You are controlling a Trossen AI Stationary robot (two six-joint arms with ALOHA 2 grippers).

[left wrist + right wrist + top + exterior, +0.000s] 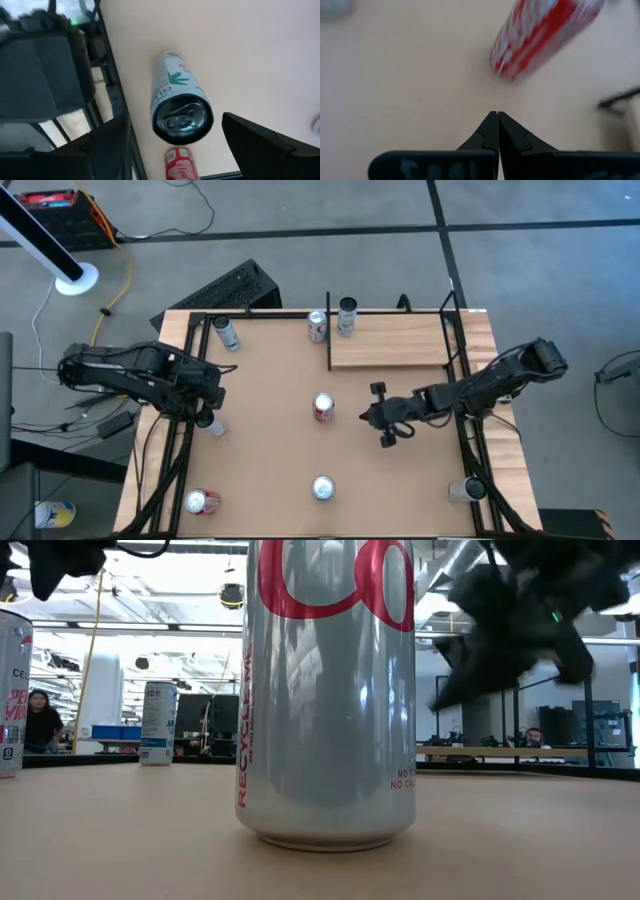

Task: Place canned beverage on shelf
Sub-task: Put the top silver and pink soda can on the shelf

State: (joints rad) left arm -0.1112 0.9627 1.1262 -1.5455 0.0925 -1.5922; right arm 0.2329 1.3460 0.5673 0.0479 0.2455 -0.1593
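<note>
Several beverage cans stand upright on the tan table. A red-and-white can [323, 407] stands at the centre and also shows in the right wrist view [540, 35]. My right gripper [368, 416] is shut and empty just to its right [497, 120]. My left gripper [207, 412] is open at the table's left edge, over a white can with a green leaf [180, 107]. Its fingers hang above that can without touching it. The light-wood shelf [390, 342] lies at the far right, with a can [346, 315] at its far left corner.
More cans stand at the far left [228, 332], far centre [317, 326], near centre [322, 488] (filling the low view [325, 690]), near left [203, 502] and near right [465, 490]. Black frame rails [185, 380] run along both table sides. Most of the shelf board is bare.
</note>
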